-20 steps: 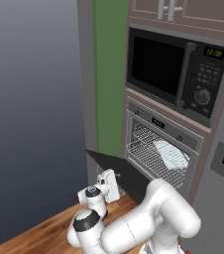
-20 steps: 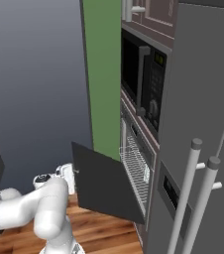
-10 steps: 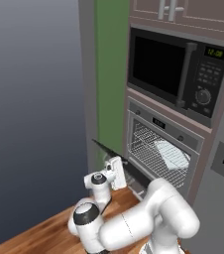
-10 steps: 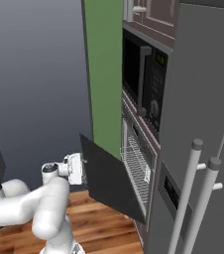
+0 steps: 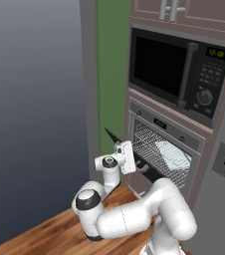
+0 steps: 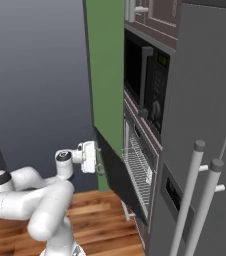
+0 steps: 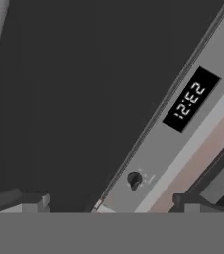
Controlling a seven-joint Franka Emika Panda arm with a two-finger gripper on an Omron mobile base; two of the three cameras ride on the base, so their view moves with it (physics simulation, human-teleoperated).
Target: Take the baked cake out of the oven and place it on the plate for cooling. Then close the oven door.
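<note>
The oven point(image 5: 162, 149) is built in below a black microwave, and its wire racks point(image 5: 154, 147) still show. Its silver control strip with a dark display point(image 7: 191, 100) and a knob point(image 7: 134, 179) appears in the hand view. The dark grey oven door point(image 6: 116, 172) stands steeply tilted, most of the way up; in the left base view it is a thin dark edge point(image 5: 115, 139). My gripper point(image 5: 130, 158) point(image 6: 99, 159) is at the door's outer face point(image 7: 74, 99), open, with nothing between its fingers. I cannot tell whether it touches the panel. The cake and the plate are out of view.
A pale square tray point(image 5: 175, 155) lies on the oven rack. The black microwave point(image 5: 176, 69) sits above the oven, and a green wall panel point(image 5: 112, 74) stands to its left. A grey fridge with two bar handles point(image 6: 197, 200) is on the right. Below is a wooden floor point(image 6: 105, 220).
The oven door has swung up from about half open to nearly upright. My gripper has risen and moved toward the oven along with it, staying open.
</note>
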